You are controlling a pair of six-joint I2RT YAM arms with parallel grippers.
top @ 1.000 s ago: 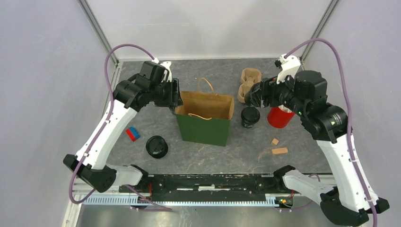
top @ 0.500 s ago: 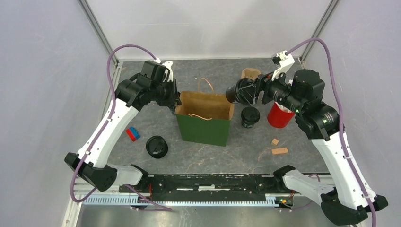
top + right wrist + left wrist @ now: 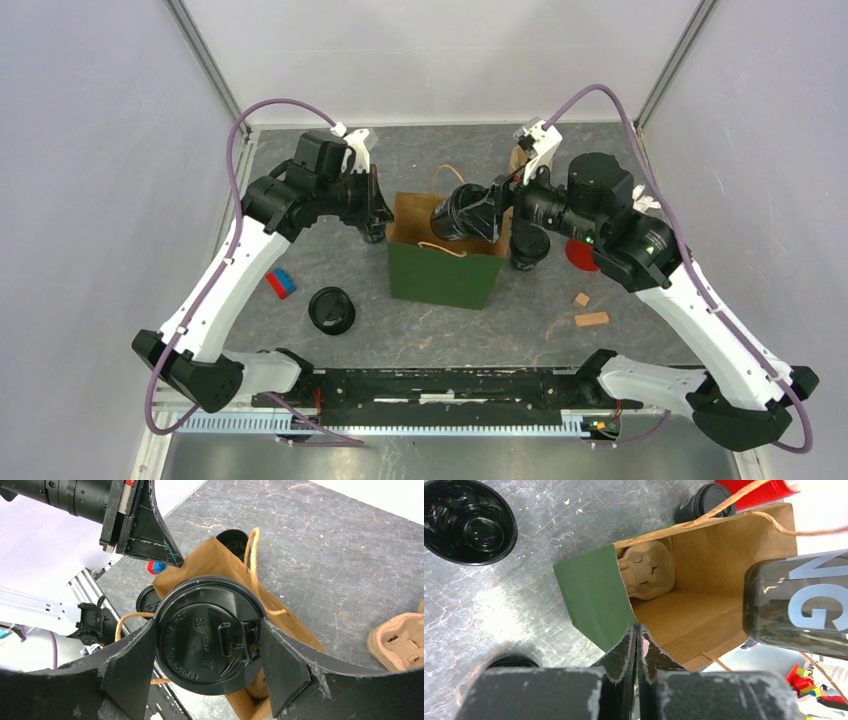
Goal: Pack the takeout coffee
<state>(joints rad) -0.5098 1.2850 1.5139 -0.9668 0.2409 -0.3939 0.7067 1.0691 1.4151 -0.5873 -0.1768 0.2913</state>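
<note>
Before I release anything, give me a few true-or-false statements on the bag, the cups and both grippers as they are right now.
1. The right gripper holds a lidded black cup above the open top of the bag. True.
2. The bag lies flat on its side. False: it stands upright with its mouth open.
3. A tan carrier sits inside the bag. True.
4. The left gripper is wide open. False: its fingers are closed together on the bag's rim.
5. The red cup is inside the bag. False: it stands on the table to the right of the bag, partly hidden by the right arm.
</note>
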